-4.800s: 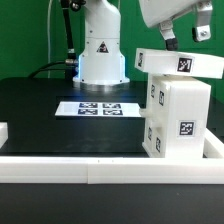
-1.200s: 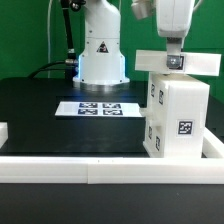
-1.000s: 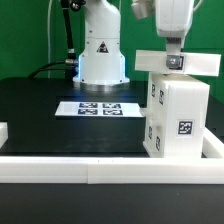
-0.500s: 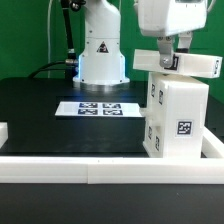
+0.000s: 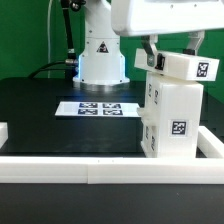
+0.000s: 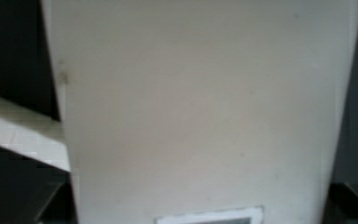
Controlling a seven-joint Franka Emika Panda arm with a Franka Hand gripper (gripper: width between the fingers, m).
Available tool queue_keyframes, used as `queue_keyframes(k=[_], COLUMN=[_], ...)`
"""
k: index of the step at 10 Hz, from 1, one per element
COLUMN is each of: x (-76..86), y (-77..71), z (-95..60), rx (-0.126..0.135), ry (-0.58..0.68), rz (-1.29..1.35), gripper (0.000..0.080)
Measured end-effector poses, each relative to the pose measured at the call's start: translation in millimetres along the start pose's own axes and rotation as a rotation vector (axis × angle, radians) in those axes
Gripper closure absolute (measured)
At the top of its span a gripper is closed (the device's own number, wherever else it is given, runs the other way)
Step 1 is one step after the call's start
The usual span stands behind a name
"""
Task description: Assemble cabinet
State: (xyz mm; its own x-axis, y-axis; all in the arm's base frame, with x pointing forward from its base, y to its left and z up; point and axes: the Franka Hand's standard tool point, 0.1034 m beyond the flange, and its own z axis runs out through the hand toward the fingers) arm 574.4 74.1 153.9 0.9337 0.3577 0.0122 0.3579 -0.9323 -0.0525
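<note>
The cabinet, a tall white box with square tags on its faces, stands on the black table at the exterior view's right. A flat white tagged panel lies level over its top, turned at an angle to it. My gripper reaches down onto this panel with one dark finger on either side and is shut on it. In the wrist view the white panel fills most of the picture, with a tag edge near the jaws; the dark fingertips show at the lower corners.
The marker board lies mid-table before the arm's white base. A long white rail runs along the table's front edge and also shows in the wrist view. A small white block sits at the left edge.
The wrist has turned and the hand has shifted toward the exterior view's left. The panel, level on the cabinet before, is still level but has turned.
</note>
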Motion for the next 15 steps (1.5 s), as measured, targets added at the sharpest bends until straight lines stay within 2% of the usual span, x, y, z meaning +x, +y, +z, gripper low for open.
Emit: queue_keyframes(k=[7, 9, 11, 15], x=[1.1, -0.1, 1.9, 7.3], y=[-0.4, 1.0, 1.0, -3.3], z=[0.4, 0.9, 0.8, 1.0], rx=[0.004, 0.038, 0.053, 0.1], ry=[0.012, 0.091, 0.118, 0.141], rz=[0.467, 0.711, 0.9, 1.245], gripper=[0.0233, 0.0233, 0.0233, 0.0233])
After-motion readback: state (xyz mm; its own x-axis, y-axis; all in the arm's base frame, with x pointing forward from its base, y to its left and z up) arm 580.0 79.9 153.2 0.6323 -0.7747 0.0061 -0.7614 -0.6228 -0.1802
